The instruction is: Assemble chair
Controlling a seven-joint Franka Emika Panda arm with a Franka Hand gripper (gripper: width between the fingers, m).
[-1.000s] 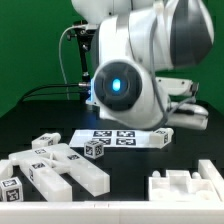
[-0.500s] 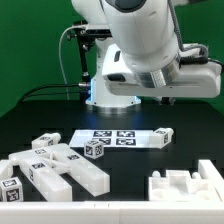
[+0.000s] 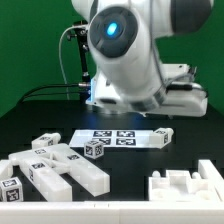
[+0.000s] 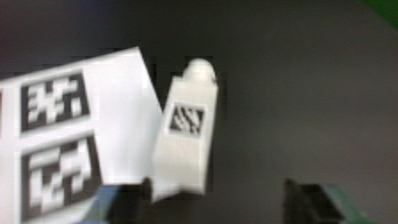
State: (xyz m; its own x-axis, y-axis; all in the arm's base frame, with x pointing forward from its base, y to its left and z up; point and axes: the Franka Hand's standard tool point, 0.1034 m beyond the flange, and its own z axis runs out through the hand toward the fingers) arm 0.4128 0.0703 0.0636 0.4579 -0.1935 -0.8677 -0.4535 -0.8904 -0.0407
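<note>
The two fingertips (image 4: 342, 200) of the gripper (image 4: 231, 205) stand apart in the wrist view, with dark table between them; they clamp nothing. Just ahead of them lies a white bar (image 4: 187, 125) with one square tag on its face. One end of it comes close to one finger, but the picture is blurred and I cannot tell if they touch. The bar lies along the edge of the marker board (image 4: 71, 120), touching it or almost so. In the exterior view the same bar (image 3: 160, 136) is flat on the black table (image 3: 140, 165), at the end of the marker board toward the exterior view's right. The other chair parts (image 3: 55, 168) are heaped at the exterior view's left, with a small cube (image 3: 93, 150) near them and a notched slab (image 3: 185, 188) low at the right. In the last second only the arm (image 3: 125, 55) has changed: its wrist has turned, so the blue light now sits high, while no part has moved. I judge the gripper is being aligned over the bar to pick it up; the assembling has hardly begun
</note>
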